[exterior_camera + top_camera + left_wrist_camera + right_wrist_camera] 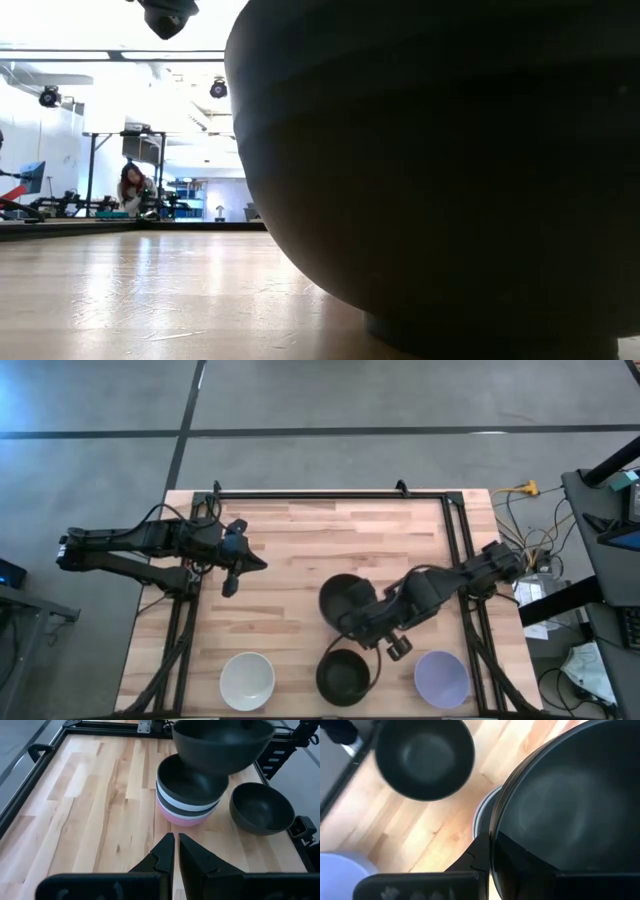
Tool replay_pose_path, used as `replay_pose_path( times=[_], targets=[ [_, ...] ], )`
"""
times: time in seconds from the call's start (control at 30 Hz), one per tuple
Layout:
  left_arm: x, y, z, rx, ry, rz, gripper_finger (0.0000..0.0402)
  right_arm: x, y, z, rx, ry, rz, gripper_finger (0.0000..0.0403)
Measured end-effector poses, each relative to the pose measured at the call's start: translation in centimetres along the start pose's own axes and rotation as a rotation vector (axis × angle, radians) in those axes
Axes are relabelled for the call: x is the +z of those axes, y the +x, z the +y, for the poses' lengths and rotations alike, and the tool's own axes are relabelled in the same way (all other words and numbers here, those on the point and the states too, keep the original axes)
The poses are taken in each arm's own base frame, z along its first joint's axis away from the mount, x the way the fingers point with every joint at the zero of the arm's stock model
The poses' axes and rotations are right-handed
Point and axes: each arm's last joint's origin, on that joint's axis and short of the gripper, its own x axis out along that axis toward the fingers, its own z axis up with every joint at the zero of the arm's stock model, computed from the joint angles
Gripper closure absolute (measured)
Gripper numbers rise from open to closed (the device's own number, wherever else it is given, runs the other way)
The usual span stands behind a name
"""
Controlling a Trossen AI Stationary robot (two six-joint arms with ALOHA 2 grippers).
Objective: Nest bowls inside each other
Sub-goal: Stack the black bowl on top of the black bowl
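The light wooden tabletop (300,550) is carrying all the work, and the main risk is sitting near its middle: the right hand (352,622) is gripping the rim of a smooth round black bowl (222,745) and holding it above a nested stack (192,795) whose top bowl is black, with a white one and a pink one (182,818) showing beneath. If this bowl is coming down off-centre or tilted, its rim is likely to catch the stack's rim, which could shove or tip the stack; a thin rim grip could also be letting the smooth bowl slip. The stack is holding at least three bowls; how many more are hiding inside cannot be told. Along the near edge, a white bowl (247,681), a loose black bowl (345,675) and a lavender bowl (441,679) are standing apart, each empty. The left hand (175,851) is waiting over the left side, its fingers nearly together, holding nothing.
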Motion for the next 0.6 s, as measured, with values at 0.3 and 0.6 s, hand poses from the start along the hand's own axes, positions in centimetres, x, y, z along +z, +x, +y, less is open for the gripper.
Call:
replay_pose_path(
  times=[0.3, 0.6],
  targets=[
    [0.0, 0.2, 0.0, 0.0, 0.001, 0.006, 0.0394, 0.6, 3.2, 1.1, -0.023, 0.043, 0.124, 0.0391],
    [0.0, 0.1, 0.0, 0.0, 0.001, 0.005, 0.0394, 1.1, 5.5, 1.1, -0.022, 0.07, 0.186, 0.0391]
  ],
)
